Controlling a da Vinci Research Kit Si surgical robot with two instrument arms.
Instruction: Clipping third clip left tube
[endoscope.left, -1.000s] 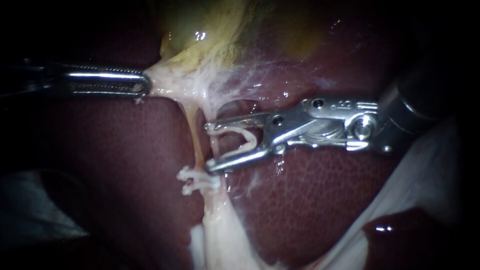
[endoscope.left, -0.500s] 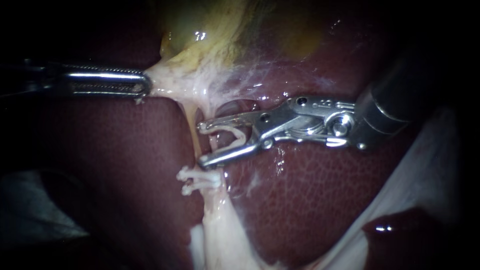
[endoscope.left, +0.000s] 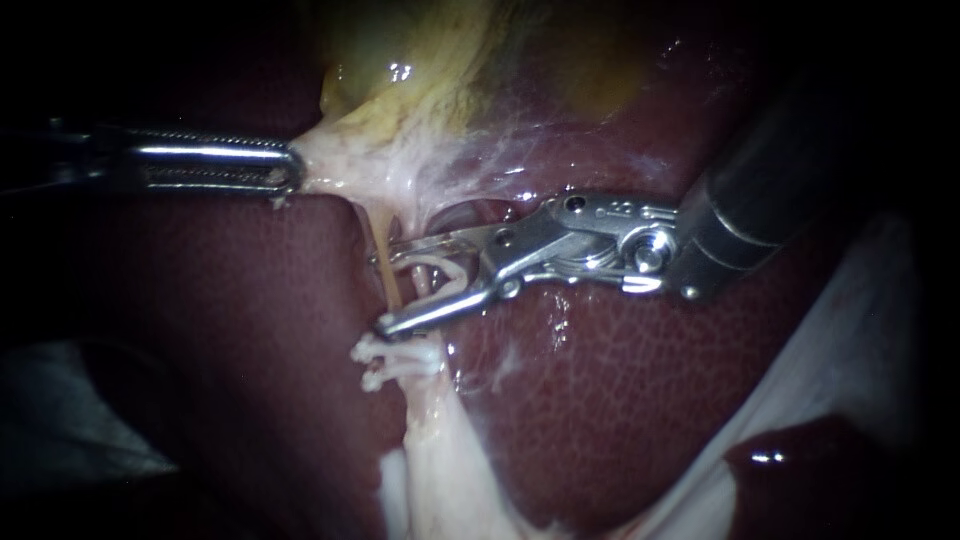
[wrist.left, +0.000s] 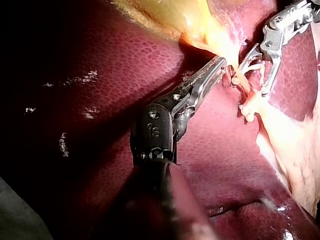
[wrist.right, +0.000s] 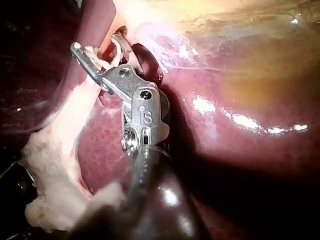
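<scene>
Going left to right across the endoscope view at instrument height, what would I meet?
Left instrument → pale tissue it grips → white clip in the right instrument's jaws → right instrument; the tube overlaps those jaws, so left out.

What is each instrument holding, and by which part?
Left instrument: jaws shut on the edge of the pale tissue under the gallbladder. Right instrument: an open clip, one leg against each jaw.

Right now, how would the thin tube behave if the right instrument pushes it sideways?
Probably floppy: the thin tube seems straight only because the left instrument holds the tissue above it taut. Likely slippery, as the liver around glistens wet. Perhaps fragile: it looks thread-thin where the right instrument holds its loaded clip, above the two clips.
</scene>
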